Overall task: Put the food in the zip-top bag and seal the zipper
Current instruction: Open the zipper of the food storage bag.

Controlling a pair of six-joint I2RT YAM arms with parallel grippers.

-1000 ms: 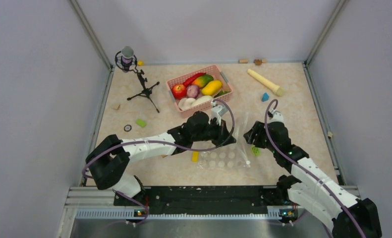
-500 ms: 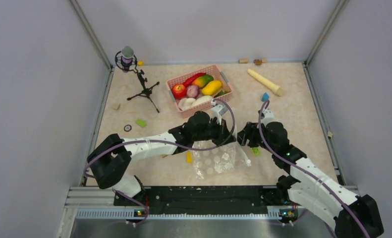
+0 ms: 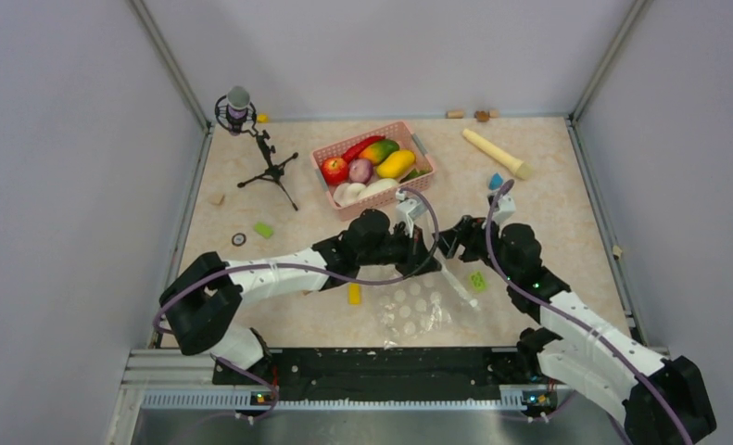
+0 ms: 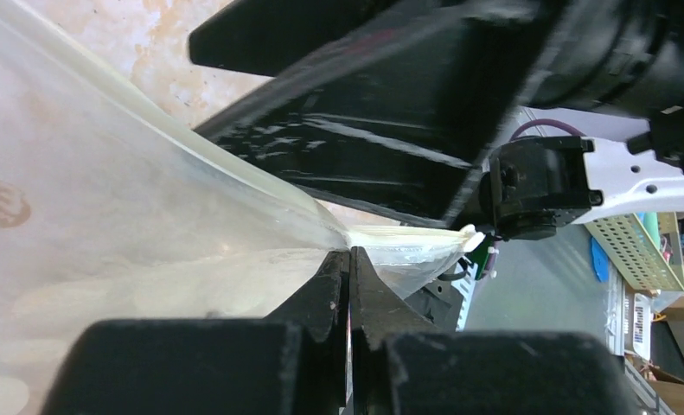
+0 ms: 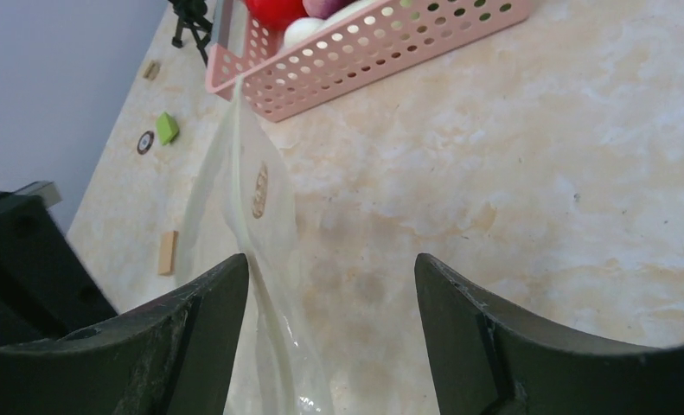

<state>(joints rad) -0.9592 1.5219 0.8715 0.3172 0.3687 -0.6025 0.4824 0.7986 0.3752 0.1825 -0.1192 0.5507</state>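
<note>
Near the pink basket point(image 3: 420, 148), the left gripper point(image 4: 348, 259) pinches the zip-top bag point(image 3: 416, 306) by its edge, aloft (probably for opening); the right gripper point(image 5: 331, 285) gapes around it.

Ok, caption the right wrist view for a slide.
Open right gripper straddling the zip-top bag edge, pink basket of food beyond.
</note>
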